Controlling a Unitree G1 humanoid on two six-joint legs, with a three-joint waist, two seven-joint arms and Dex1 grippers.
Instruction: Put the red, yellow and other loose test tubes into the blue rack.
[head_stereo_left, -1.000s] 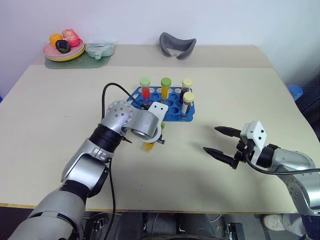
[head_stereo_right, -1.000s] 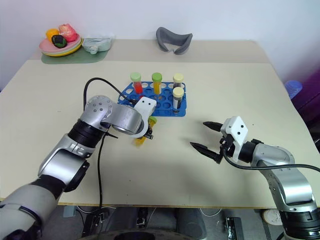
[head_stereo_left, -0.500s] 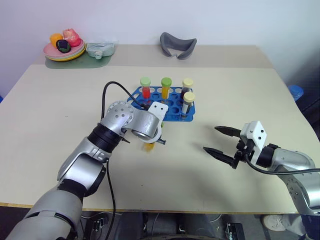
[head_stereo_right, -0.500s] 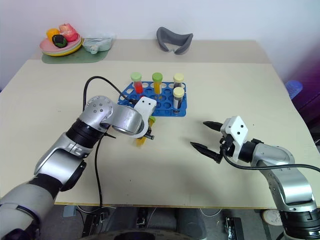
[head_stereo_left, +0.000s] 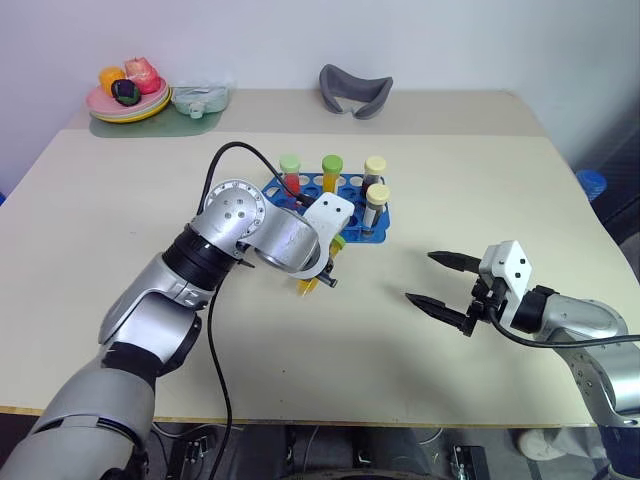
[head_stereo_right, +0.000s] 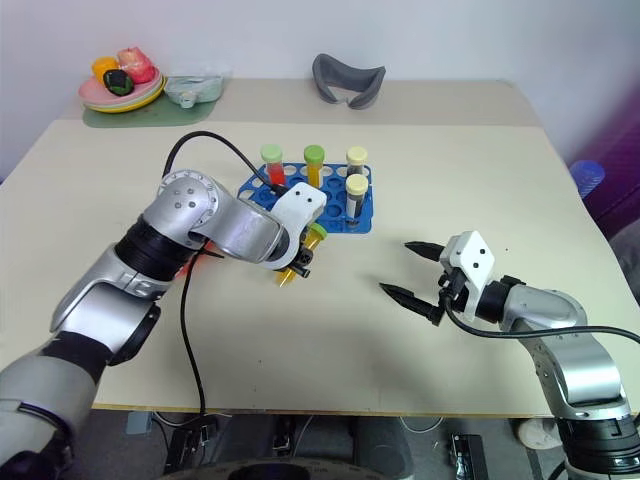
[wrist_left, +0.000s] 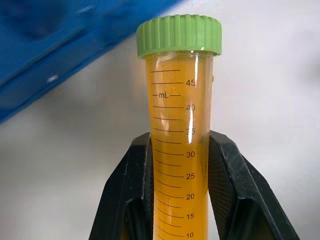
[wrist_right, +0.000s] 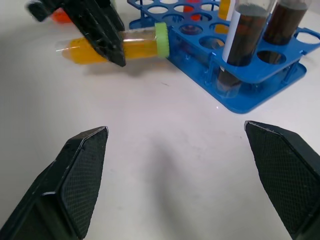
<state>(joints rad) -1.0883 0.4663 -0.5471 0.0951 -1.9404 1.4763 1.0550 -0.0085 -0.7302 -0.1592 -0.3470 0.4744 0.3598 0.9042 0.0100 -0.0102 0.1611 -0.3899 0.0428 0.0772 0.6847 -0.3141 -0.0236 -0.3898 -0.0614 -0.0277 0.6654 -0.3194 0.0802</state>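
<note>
on the left, my left gripper (head_stereo_left: 322, 272) is clamped on the yellow tube (wrist_left: 177, 150), green cap toward the blue rack (head_stereo_left: 352, 228), held lying just off the table (head_stereo_left: 120, 230) beside the rack's near edge. four tubes already stand in the rack. i judge the risk is in the tilt: the tube is nearly flat, so if i bring it over a hole before turning it upright, the cap or tip could catch the rack's edge and shove it, or knock the standing tubes. on the right, my right gripper (head_stereo_left: 440, 282) hovers with its fingers spread wide and nothing in them, well apart. the table is pale and matte; a plate of toy food (head_stereo_left: 125, 100) and a grey headrest-like object (head_stereo_left: 355, 92) sit at the far edge by a white wall.
</note>
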